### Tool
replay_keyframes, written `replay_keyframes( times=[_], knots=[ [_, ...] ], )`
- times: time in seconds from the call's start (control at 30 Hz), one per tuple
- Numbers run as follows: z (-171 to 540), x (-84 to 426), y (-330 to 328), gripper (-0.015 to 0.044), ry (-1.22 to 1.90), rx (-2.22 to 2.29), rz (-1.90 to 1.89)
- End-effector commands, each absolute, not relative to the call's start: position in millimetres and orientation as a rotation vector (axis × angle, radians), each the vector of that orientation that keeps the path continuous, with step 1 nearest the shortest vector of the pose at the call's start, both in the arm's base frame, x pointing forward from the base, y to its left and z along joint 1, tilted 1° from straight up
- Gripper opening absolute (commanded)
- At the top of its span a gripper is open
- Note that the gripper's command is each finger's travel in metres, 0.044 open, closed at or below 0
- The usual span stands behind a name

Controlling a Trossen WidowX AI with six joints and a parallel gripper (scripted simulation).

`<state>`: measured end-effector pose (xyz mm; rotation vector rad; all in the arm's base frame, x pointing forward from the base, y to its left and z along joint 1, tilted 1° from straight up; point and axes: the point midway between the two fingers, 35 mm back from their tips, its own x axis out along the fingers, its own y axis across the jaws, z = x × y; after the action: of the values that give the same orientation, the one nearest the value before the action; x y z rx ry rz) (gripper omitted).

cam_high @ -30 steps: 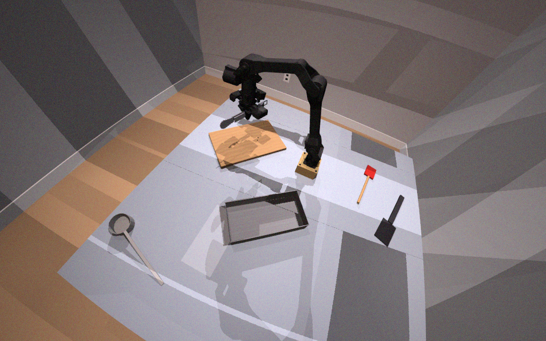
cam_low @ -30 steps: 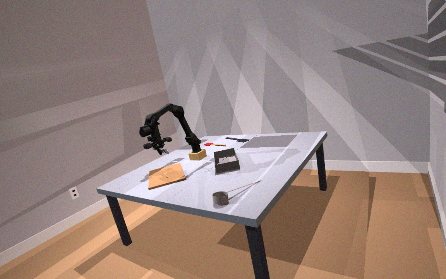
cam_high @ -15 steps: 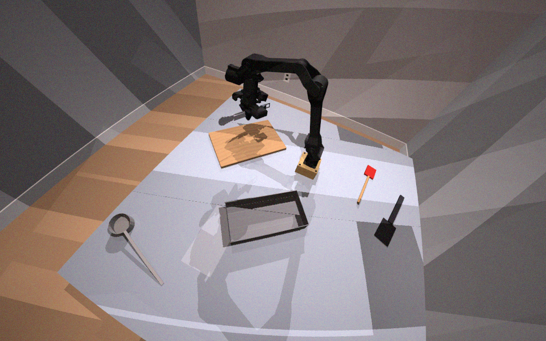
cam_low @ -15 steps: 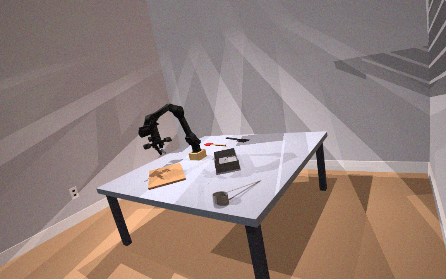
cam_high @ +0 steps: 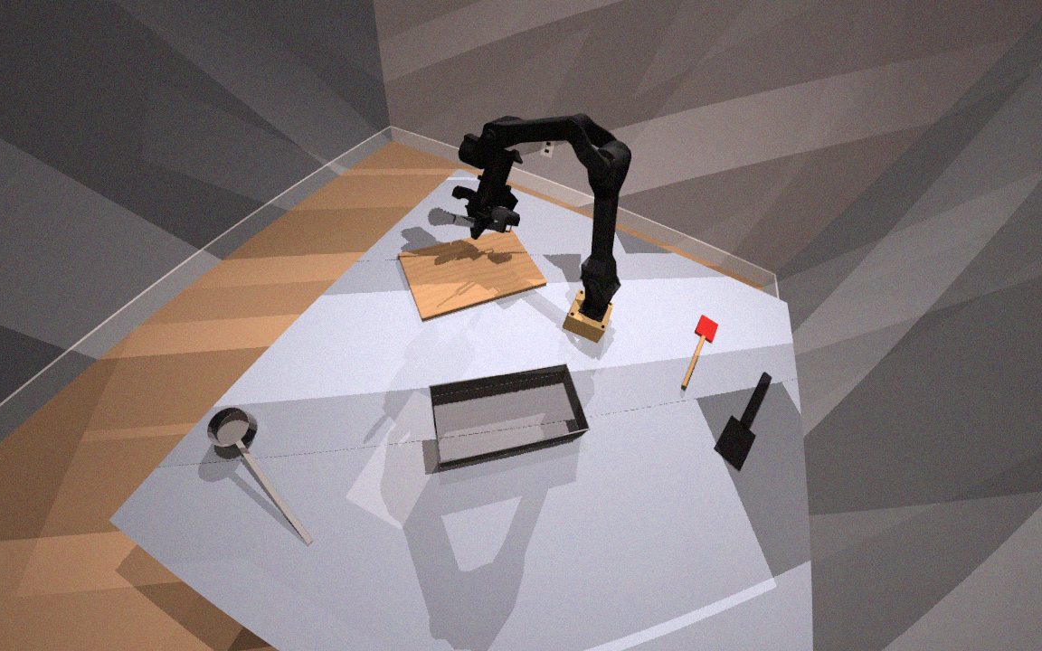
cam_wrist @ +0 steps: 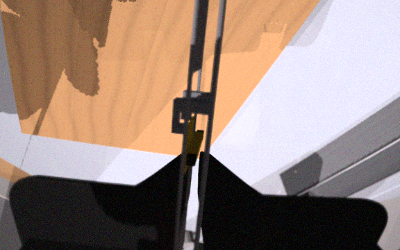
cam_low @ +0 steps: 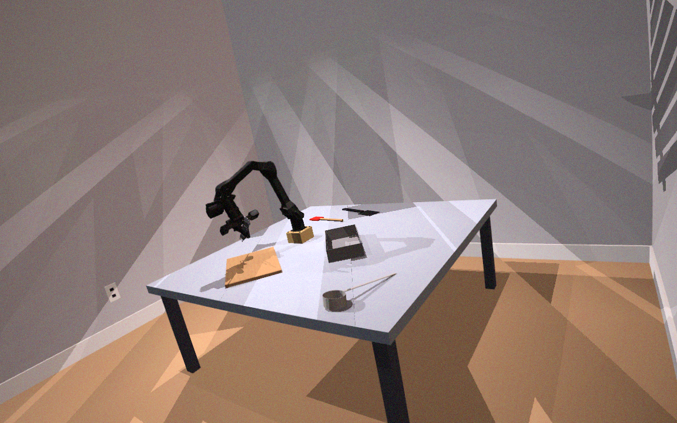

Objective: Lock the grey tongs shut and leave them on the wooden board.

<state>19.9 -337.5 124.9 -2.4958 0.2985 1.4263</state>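
Gripper (cam_high: 476, 231) (cam_low: 246, 236) (cam_wrist: 195, 159) pinches grey tongs (cam_high: 442, 217) (cam_wrist: 203, 105), sides close together. Tongs hang above wooden board (cam_high: 459, 283) (cam_low: 262, 268) (cam_wrist: 144, 69), long way running out between fingers. Tips up? Can't tell. Lock first, then lay down.

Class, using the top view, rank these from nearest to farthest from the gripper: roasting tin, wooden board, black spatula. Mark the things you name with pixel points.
1. Wooden board (cam_high: 472, 278) (cam_low: 259, 265) (cam_wrist: 144, 80), just below the gripper (cam_high: 476, 231) (cam_low: 246, 235) (cam_wrist: 195, 159)
2. Roasting tin (cam_high: 506, 452) (cam_low: 346, 254), mid-table
3. Black spatula (cam_high: 735, 441) (cam_low: 367, 212), far right
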Motion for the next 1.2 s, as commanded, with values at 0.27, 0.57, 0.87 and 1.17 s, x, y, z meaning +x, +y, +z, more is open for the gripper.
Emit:
replay_keyframes(
  times=[0.27, 0.57, 0.87, 1.17],
  knots=[
    [129.8, 10.5, -336.0, -0.0150, 0.394, -2.809, 0.942],
    [143.6, -7.5, -335.8, -0.0150, 0.588, -3.001, 0.571],
    [144.8, -9.3, -335.7, -0.0150, 0.606, -3.013, 0.543],
    [144.8, -9.3, -335.7, -0.0150, 0.606, -3.013, 0.543]
  ],
)
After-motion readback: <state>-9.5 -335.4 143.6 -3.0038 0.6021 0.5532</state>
